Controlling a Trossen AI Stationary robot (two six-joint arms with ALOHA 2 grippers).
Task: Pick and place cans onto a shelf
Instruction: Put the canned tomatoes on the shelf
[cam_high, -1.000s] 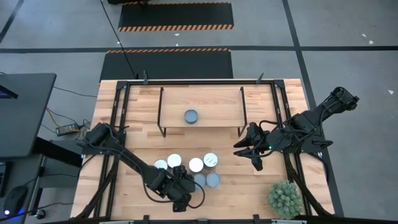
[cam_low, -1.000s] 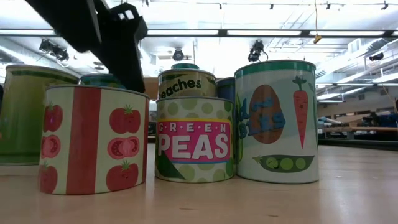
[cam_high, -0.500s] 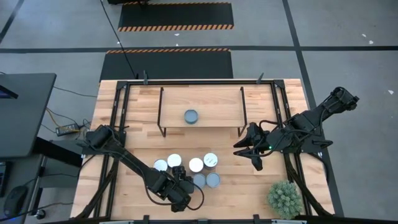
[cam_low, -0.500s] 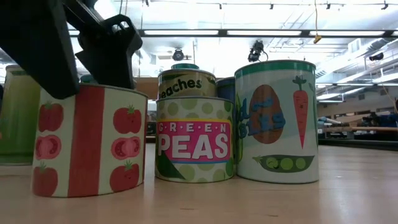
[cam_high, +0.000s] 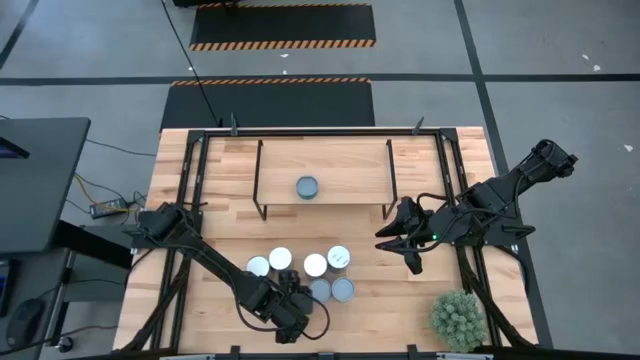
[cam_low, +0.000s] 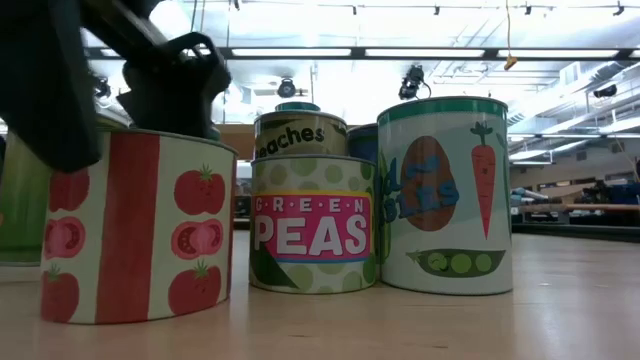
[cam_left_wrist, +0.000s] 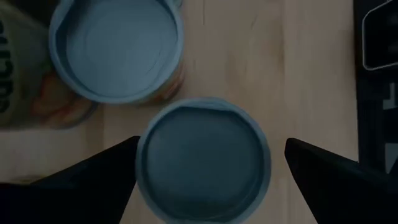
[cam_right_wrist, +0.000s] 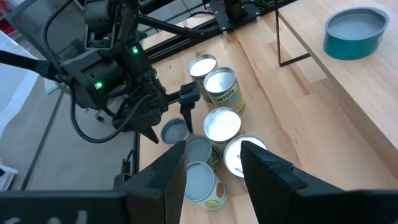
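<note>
My left gripper (cam_high: 291, 310) is open, pointing down over a tomato-labelled can (cam_low: 140, 230) with a blue-grey top (cam_left_wrist: 202, 160), near the table's front edge. Its fingers stand on either side of the can, which stands upright on the table. Several more cans (cam_high: 315, 265) stand in a cluster just beyond it, among them a peas can (cam_low: 312, 225) and a vegetables can (cam_low: 445, 195). One blue-grey can (cam_high: 307, 187) stands on the low wooden shelf (cam_high: 340, 165). My right gripper (cam_high: 405, 242) waits open and empty, right of the cluster. My left gripper comes at the tomato can from above, fingers pointing down on opposite sides of its top rim. One finger (cam_left_wrist: 118, 165) lies against the can's side (cam_left_wrist: 139, 155). The other finger (cam_left_wrist: 311, 162) stands a little off it. The can's base is on the table.
A green spiky plant (cam_high: 458, 318) stands at the front right corner. A second blue-topped can (cam_left_wrist: 115, 50) stands close beside the tomato can. Black frame rails (cam_high: 190, 180) run along the table's sides. Bare wood lies right of the cluster.
My left gripper has moved a little toward the table's near edge and lower around the tomato can. The can has slid along the table toward the near edge, away from the peas can, staying upright.
</note>
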